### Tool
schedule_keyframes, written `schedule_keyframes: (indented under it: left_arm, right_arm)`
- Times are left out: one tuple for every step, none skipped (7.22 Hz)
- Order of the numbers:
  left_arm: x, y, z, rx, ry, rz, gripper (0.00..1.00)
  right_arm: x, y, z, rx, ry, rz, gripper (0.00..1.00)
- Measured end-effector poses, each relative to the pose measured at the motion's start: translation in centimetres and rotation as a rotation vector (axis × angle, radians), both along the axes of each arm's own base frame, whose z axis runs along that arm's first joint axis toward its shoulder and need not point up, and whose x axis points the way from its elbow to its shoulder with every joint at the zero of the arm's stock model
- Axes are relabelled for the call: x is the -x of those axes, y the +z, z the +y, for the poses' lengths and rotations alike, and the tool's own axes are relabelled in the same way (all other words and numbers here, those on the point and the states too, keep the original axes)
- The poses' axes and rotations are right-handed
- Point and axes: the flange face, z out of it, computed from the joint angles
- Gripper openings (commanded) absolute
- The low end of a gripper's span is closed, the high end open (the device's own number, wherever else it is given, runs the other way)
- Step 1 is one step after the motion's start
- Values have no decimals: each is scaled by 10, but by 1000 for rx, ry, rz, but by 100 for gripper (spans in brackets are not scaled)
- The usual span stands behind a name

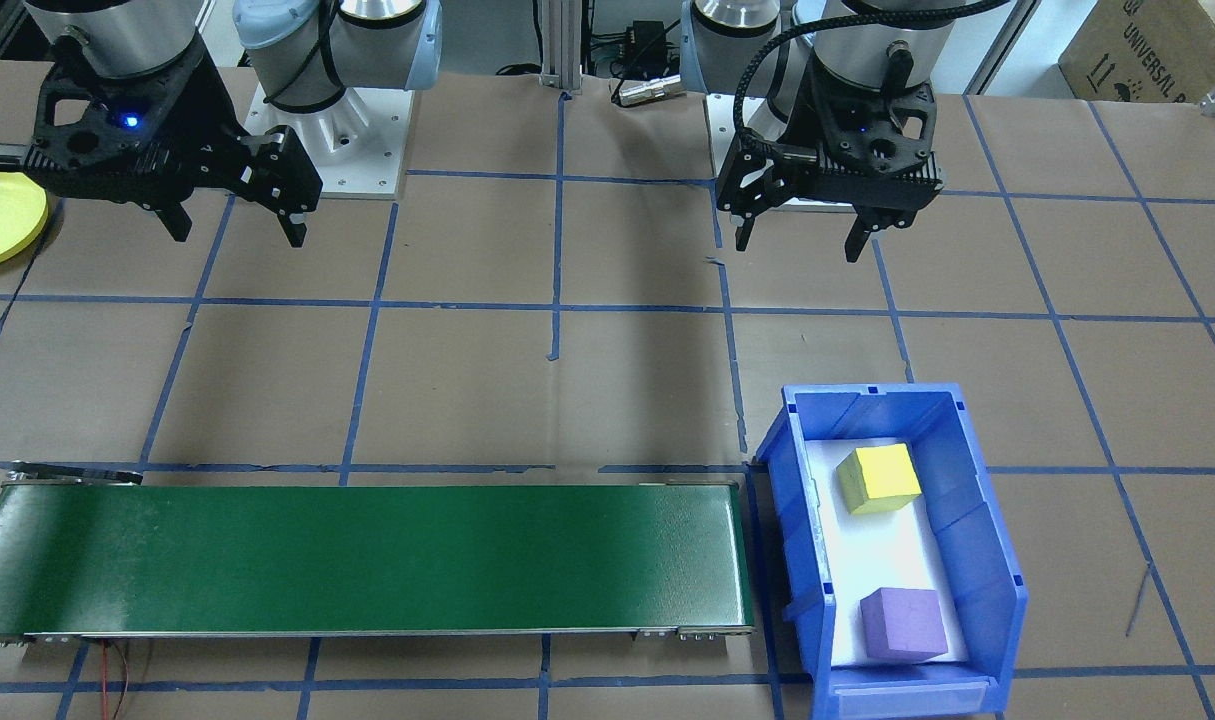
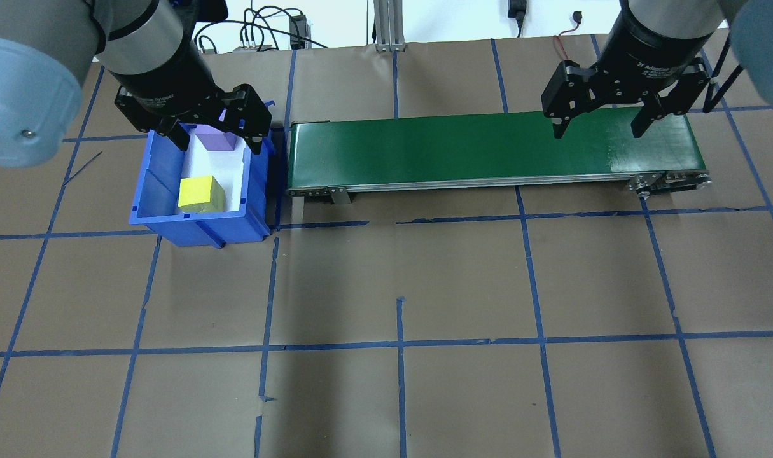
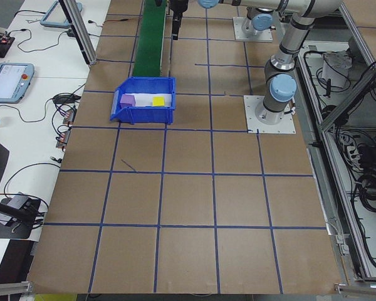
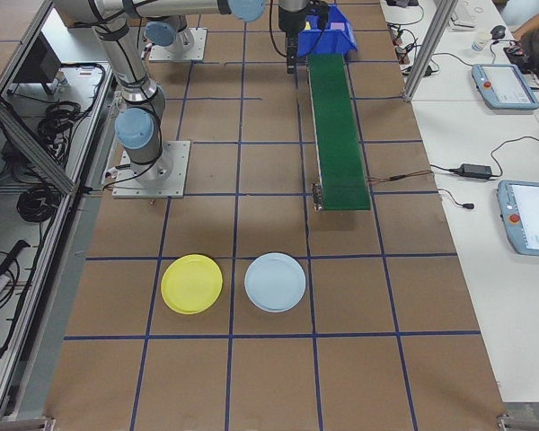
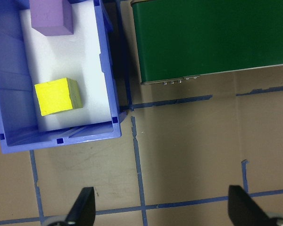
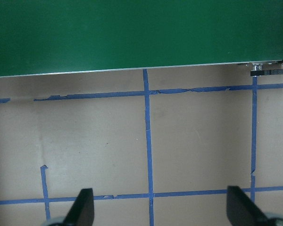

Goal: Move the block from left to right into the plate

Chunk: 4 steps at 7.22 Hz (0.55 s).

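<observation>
Two foam blocks lie in the blue bin point(image 1: 799, 520): a yellow block point(image 1: 879, 478) and a purple block point(image 1: 900, 622). In the overhead view my left gripper point(image 2: 217, 143) hangs open high over the bin's far end, partly covering the purple block point(image 2: 215, 138); the yellow block point(image 2: 198, 194) shows fully. Its wrist view looks down on the yellow block point(image 5: 56, 96) and the purple block point(image 5: 49, 16). My right gripper point(image 2: 597, 131) hovers open and empty above bare table on my side of the green conveyor point(image 2: 462, 146). The yellow plate point(image 4: 191, 284) sits on the table beyond the conveyor's end.
A light blue plate point(image 4: 275, 282) lies beside the yellow one. The conveyor point(image 1: 357, 560) runs from the bin toward the plates' side. Blue tape lines grid the brown table. Both arm bases point(image 1: 332, 150) stand at the robot's edge.
</observation>
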Motion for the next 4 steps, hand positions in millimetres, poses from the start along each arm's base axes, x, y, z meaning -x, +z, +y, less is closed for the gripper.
schedule_keyframes:
  left_arm:
    - [-1,0,0,-1,1,-1,100]
    - [-2,0,0,-1,1,-1,100]
    - [-4,1,-1,0,1,0,100]
    - [-7,2,-2,2,3,2,100]
  right_arm:
    - [0,0,0,0,1,0,100]
    - [-1,1,1,0,3,-1,100]
    - [-1,1,1,0,4,-1,100]
    - [-1,1,1,0,4,-1,100]
